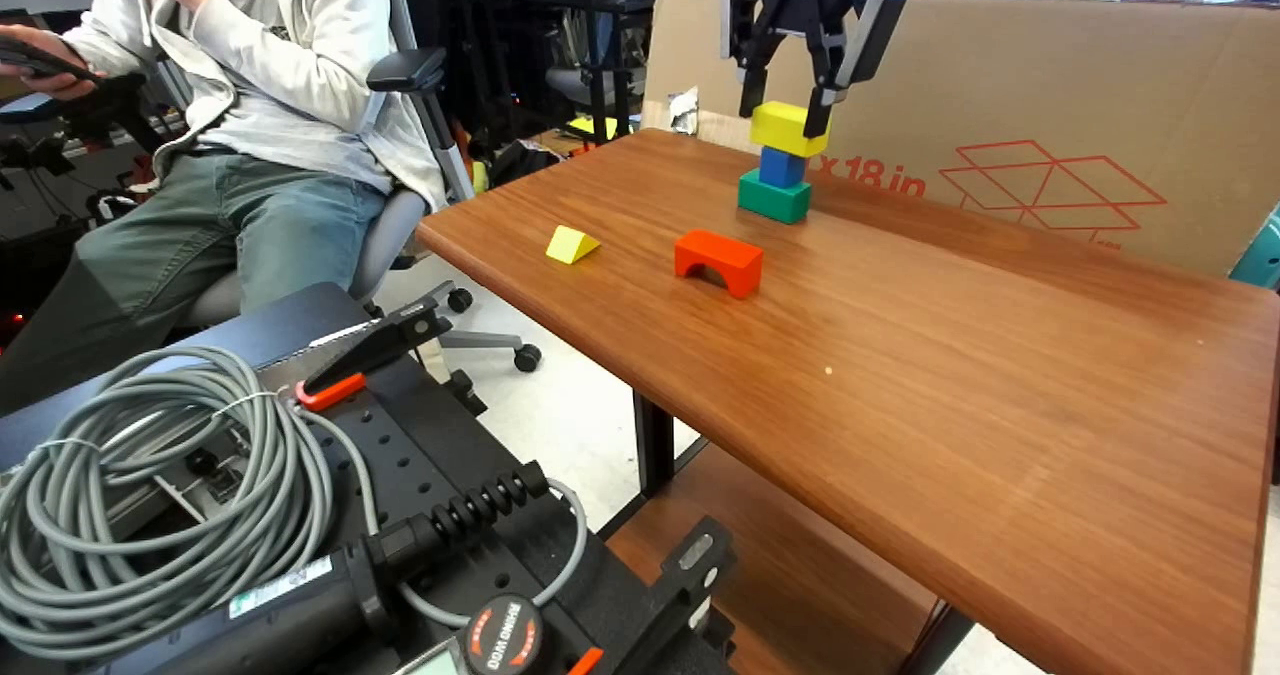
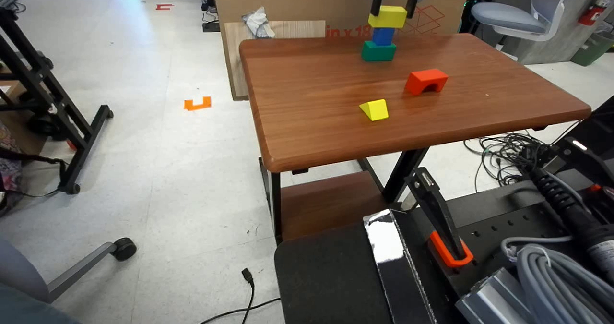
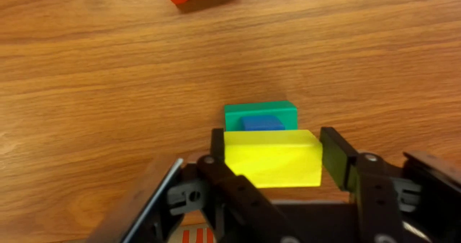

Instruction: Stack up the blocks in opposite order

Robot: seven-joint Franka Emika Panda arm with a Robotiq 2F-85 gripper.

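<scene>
Beneath me spreads a brown wooden tabletop (image 1: 960, 355), and the green block (image 2: 379, 51) lies flat on it. Behind the green block, in both exterior views, stands cardboard (image 1: 1050, 75) printed in red. Well apart from the green block, in an exterior view, a person (image 1: 270, 85) sits on a chair (image 1: 405, 70), holding a dark device (image 1: 40, 58); a coil of grey cable (image 1: 295, 475) lies well on the camera's side of the green block.

On the green block, about over its middle, sits the smaller blue block (image 2: 383, 37). Above both is the yellow block (image 1: 785, 127), level and running nearly the same way as the green block, its underside meeting the blue block as far as I can see. My pincer (image 3: 272, 149) reaches down from over the green block and is clamped on the yellow block, a finger (image 3: 218, 145) at each end of it; how firmly I squeeze, I cannot tell.

Apart from the green block, toward the exterior cameras, the red block (image 1: 718, 255) stands as an arch with its hollow side down; the wrist view catches only part of it. Farther from the green block that same way lies a small yellow wedge (image 2: 375, 109), resting on the tabletop.
</scene>
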